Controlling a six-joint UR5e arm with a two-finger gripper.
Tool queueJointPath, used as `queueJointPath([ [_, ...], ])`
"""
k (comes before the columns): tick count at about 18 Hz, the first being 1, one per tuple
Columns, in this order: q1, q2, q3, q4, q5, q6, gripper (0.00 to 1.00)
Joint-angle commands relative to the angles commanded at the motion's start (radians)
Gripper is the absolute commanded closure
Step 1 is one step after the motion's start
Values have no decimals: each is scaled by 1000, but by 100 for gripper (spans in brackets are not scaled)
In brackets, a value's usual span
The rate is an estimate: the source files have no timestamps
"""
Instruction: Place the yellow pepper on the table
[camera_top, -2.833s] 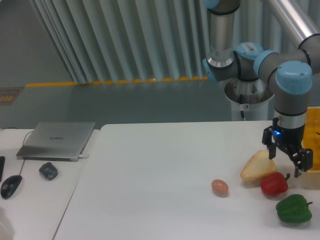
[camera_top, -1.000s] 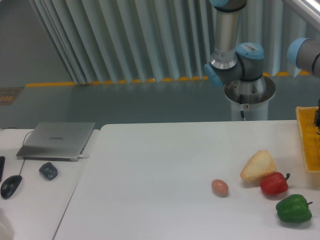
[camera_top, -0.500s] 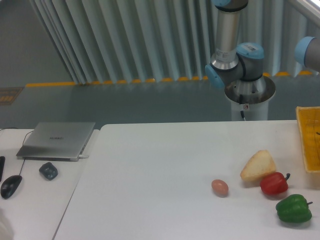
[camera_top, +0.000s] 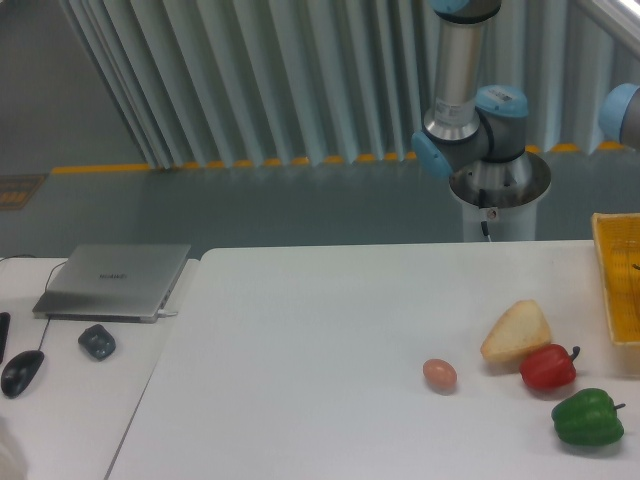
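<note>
At the far left edge of the frame we see a dark computer mouse (camera_top: 21, 372) on a side desk, with a small dark grey object (camera_top: 97, 341) just to its right. Above these lies a closed silver laptop (camera_top: 113, 281), flat on the same desk.

Moving right, the white table (camera_top: 320, 350) fills the lower middle and right of the frame. Its left and centre parts carry nothing we can make out. In the lower right an egg (camera_top: 439, 374), brownish pink, sits by itself. To the right of it lies a pale bread wedge (camera_top: 516, 332), and the red pepper (camera_top: 547, 367) rests just below and right of the bread, touching or almost touching it. The green pepper (camera_top: 587, 417) sits lower still, near the bottom right corner, a little apart from the red one.

In the upper right the arm (camera_top: 462, 90) rises from its round base (camera_top: 498, 185) behind the table, grey tube and blue joints, and runs out of the frame at the right edge.

At the right edge, in the middle of the frame's height, we see part of a yellow crate (camera_top: 618, 272) resting on the table. We cannot see the yellow pepper anywhere. The claw is out of the frame as well, so we cannot tell how far open it is or whether it has hold of anything.
</note>
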Motion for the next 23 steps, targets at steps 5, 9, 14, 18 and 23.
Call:
queueJointPath([
  [5,12,-3,-25,-9,-9,2,0],
  [9,34,-11,-28,-32,-11,24,0],
  [14,55,-11,-28,-38,2,83,0],
  [18,51,-12,-37,-37,-2,80,0],
  [23,49,-29,-40,-37,-8,80,0],
])
